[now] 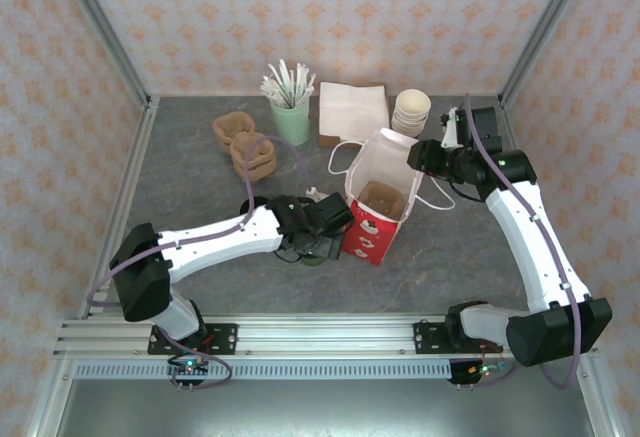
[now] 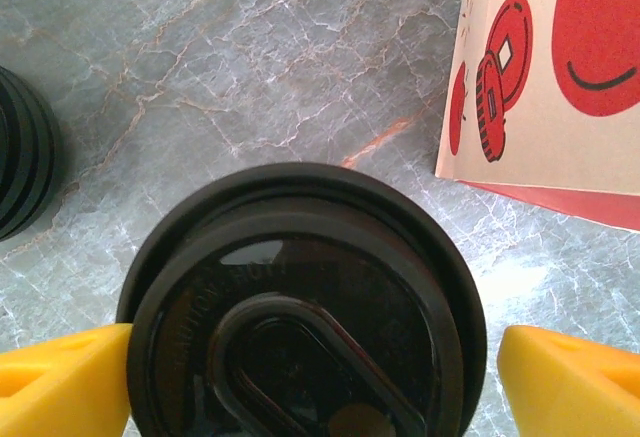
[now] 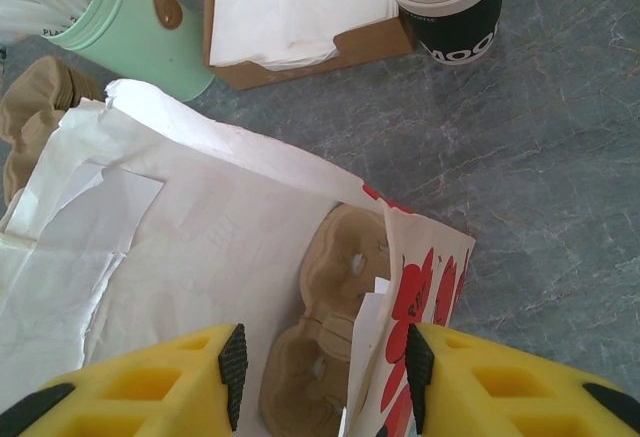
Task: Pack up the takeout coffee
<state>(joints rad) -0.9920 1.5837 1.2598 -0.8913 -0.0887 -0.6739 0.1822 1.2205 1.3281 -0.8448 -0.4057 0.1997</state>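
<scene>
Black plastic is dominating the left wrist view: we are looking down on the lid (image 2: 300, 307) of the coffee cup (image 1: 317, 249). The cup is standing upright on the table (image 2: 250, 57), just beside the red-and-white paper bag (image 1: 382, 212). The left claw (image 2: 315, 357) is straddling the cup with its jaws apart. One yellow finger (image 2: 60, 377) is touching the lid's rim while the other is standing slightly clear, so nothing is being gripped. The right claw (image 3: 322, 357) is hovering over the bag's mouth, likewise spread, with the bag's printed wall passing between its fingers; we are not seeing the paper pinched. A cardboard tray (image 3: 320, 347) is lying at the bottom of the bag.

We are judging three hazards:

1. The fingers are meeting the cup unevenly, so closing may be shoving it sideways or tipping it toward the bag.
2. The fingers are sitting at lid height, so a squeeze there may be popping the lid off, or letting the cup slip out beneath it on the lift.
3. The bag's mouth is crumpled and unheld, so a cup carried over may be catching the paper rim, folding it inward or toppling the bag, and missing the tray's well.
</scene>
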